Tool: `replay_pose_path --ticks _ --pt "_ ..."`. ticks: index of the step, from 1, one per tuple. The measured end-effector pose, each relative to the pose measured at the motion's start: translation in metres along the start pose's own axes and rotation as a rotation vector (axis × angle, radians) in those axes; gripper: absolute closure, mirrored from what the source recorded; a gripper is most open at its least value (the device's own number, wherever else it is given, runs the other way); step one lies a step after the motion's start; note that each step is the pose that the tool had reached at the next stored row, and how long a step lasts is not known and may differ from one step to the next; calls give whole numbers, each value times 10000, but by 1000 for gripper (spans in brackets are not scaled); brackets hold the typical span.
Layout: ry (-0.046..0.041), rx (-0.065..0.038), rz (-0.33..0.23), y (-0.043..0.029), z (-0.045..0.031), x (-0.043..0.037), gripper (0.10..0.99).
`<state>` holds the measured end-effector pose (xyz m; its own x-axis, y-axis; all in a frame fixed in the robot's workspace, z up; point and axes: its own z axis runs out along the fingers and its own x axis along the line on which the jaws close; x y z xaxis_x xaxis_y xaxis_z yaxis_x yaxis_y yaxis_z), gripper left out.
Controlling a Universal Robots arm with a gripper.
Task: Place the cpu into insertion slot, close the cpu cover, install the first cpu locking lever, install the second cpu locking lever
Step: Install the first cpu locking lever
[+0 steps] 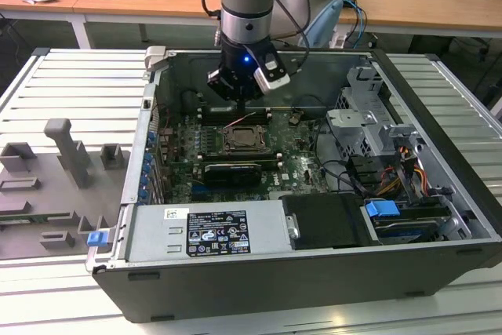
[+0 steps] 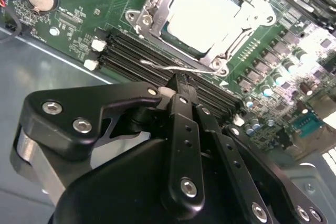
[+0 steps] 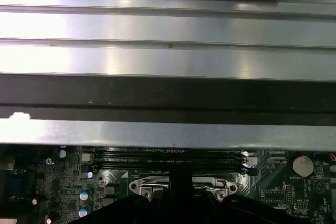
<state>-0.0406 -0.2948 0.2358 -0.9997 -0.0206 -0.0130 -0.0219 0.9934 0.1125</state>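
Silver cpu [image 2: 210,17] sits in the insertion slot [image 2: 176,39], middle of the motherboard [image 2: 73,24], cpu cover [image 2: 148,14] down over it. Now the claw [image 2: 178,83] is pressed together, tips at the thin locking lever [image 2: 160,65]. Stiff, springy, slippery wire, I'd judge, best taken near its free end.

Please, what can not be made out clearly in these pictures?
The cpu: second wrist view, glare washes out its face.
The cpu cover: first wrist view, the gripper hides its middle.
Grip on the locking lever: second wrist view, hidden behind the gripper tip.
Lever positions: exterior view, too small.
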Motion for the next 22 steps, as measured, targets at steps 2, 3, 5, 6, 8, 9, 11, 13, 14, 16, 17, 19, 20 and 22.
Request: replay_pose_path --ticks 2,3,5,6,8,9,11,13,14,16,17,19,20,22 --pt "-1 0 1 0 12 -18 980" --pt "-1 -1 1 3 31 -23 980" --pt "-12 -1 -35 8 74 -25 980" --pt "-8 28 -78 9 83 -24 980" --pt "-5 75 -105 25 104 -29 980" --pt "-5 78 -108 32 109 -32 980" --pt "-3 107 -110 50 125 -45 980" --pt "-3 139 -109 50 144 -76 980" --pt "-3 148 -108 50 151 -89 980" --pt "-3 157 -111 47 167 -116 980" --pt "2 157 -138 45 179 -136 980" --pt "7 156 -204 42 202 -162 980" --pt "8 157 -205 41 211 -172 980" --pt "9 158 -205 39 224 -182 980"
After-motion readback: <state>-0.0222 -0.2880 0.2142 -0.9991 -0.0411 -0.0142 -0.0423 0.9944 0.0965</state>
